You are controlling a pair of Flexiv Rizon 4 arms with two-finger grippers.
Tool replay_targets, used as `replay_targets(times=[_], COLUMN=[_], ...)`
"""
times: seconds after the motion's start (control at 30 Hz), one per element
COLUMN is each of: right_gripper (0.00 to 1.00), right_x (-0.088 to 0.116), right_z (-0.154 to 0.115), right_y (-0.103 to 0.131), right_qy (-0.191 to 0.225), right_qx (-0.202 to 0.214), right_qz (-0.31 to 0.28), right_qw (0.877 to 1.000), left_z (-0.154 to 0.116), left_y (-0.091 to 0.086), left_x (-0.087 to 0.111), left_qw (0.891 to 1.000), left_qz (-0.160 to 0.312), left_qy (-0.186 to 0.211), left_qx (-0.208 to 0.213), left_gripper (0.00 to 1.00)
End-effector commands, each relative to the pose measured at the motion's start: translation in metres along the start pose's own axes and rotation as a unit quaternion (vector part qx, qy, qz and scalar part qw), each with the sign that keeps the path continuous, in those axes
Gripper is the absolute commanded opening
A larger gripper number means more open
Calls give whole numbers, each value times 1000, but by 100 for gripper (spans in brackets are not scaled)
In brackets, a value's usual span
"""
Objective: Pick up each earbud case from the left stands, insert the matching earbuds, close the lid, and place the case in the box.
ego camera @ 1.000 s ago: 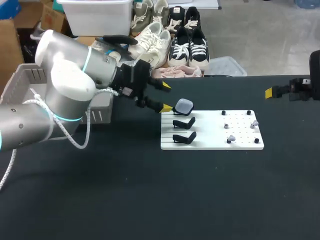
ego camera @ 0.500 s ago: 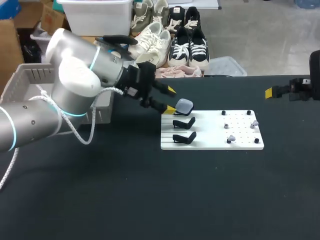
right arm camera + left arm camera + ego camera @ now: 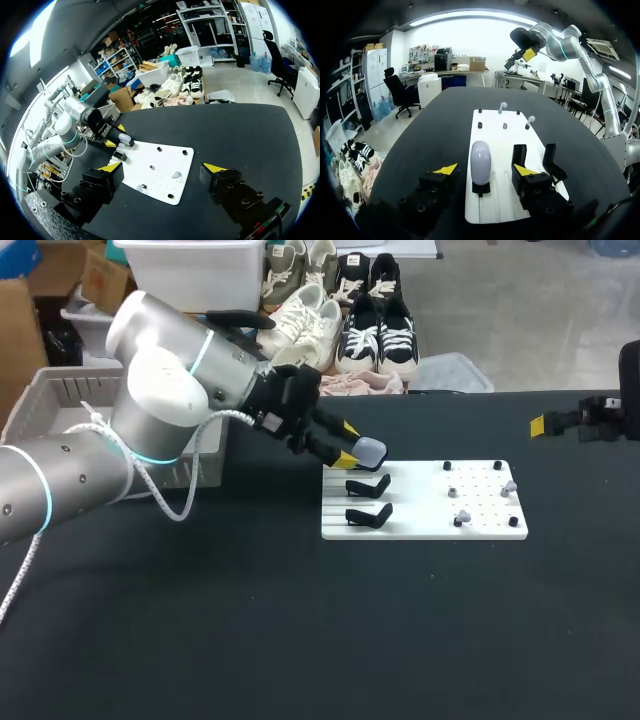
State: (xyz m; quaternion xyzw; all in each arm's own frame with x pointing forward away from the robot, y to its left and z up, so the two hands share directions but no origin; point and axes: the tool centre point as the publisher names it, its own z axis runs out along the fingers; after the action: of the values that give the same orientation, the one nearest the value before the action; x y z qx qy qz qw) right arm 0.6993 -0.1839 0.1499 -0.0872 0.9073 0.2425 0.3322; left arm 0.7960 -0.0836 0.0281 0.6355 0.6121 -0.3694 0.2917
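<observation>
One earbud case (image 3: 480,161) between spread left gripper (image 3: 485,170) tips, gaps visible wrist-side

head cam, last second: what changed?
The left gripper advanced toward the white board. Its open fingers now sit either side of the earbud case, not touching it. Nothing was taken hold of. The right gripper, board, case and two empty stands stayed put.

Right hand (image 3: 164,168) spread wide off to the right of white board (image 3: 167,157); left hand (image 3: 116,136) at earbud case (image 3: 125,139).
</observation>
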Motion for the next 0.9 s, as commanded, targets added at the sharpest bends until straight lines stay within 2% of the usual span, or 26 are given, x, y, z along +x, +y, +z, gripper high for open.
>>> replay_targets(times=[0.03,0.17,0.27,0.57,0.77,0.9], right_gripper=[100,100,100,100,100,100], right_x=[0,0,0,0,0,0], right_z=[0,0,0,0,0,0], right_y=[-1,-1,-1,-1,-1,-1], right_qy=[1,1,1,1,1,1], right_qx=[-2,-2,-2,-2,-2,-2], right_qz=[0,0,0,0,0,0], right_qw=[1000,1000,1000,1000,1000,1000], left_z=[3,6,8,12,14,15], left_y=[5,5,6,8,7,6], left_x=[-1,0,-1,-2,0,1], left_qw=[1000,1000,1000,1000,1000,1000], left_qz=[-2,-8,-15,-19,-19,-20], left_qy=[6,10,11,11,11,10], left_qx=[21,22,20,16,13,10], left_gripper=[66,52,47,43,47,45])
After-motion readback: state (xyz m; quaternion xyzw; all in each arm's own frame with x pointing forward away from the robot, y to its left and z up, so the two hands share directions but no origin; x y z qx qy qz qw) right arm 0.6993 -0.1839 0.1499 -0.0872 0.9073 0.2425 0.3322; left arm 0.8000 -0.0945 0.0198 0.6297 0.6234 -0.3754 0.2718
